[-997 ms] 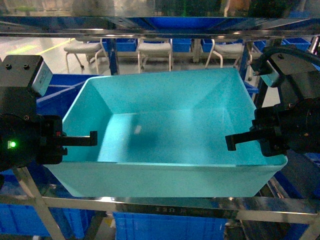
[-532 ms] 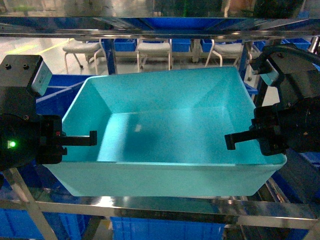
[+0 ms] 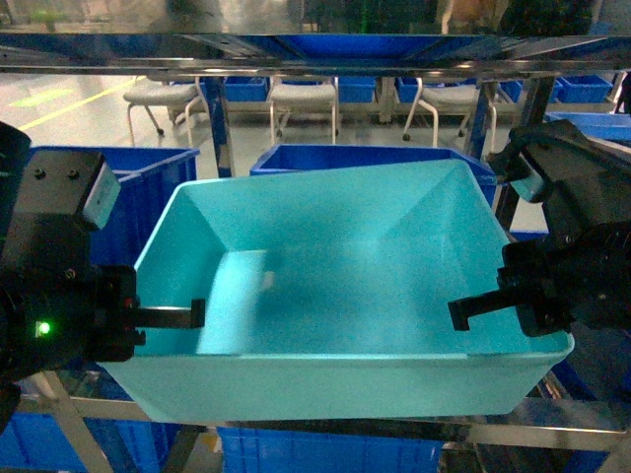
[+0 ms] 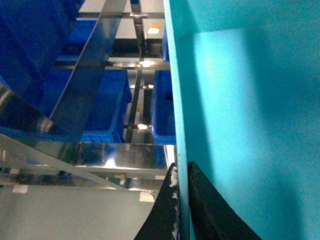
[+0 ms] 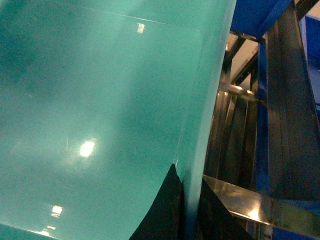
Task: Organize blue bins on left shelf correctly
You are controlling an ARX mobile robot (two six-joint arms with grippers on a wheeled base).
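Observation:
The blue bin (image 3: 335, 286), a light turquoise tub with a plain inside, hangs between my two grippers over the left shelf's front steel bar (image 3: 325, 430). My left gripper (image 3: 182, 316) is shut on its left wall. In the left wrist view the left gripper (image 4: 181, 200) has one black jaw on each side of the thin rim of the bin (image 4: 240, 100). My right gripper (image 3: 468, 311) is shut on the right wall. The right wrist view shows the right gripper (image 5: 187, 205) pinching the bin (image 5: 100, 100) the same way.
Dark blue ribbed crates stand behind the tub on the left (image 3: 108, 192) and at the middle (image 3: 365, 158), and another lies below the front bar (image 3: 325, 453). A steel rail (image 3: 296, 67) crosses overhead. White chairs (image 3: 306, 99) stand far back. Steel shelf uprights (image 5: 285, 100) run close beside the right wall.
The tub and both grippers now sit lower and nearer in the head view, and the dark blue crates behind it have come into sight. Both grips are unchanged.

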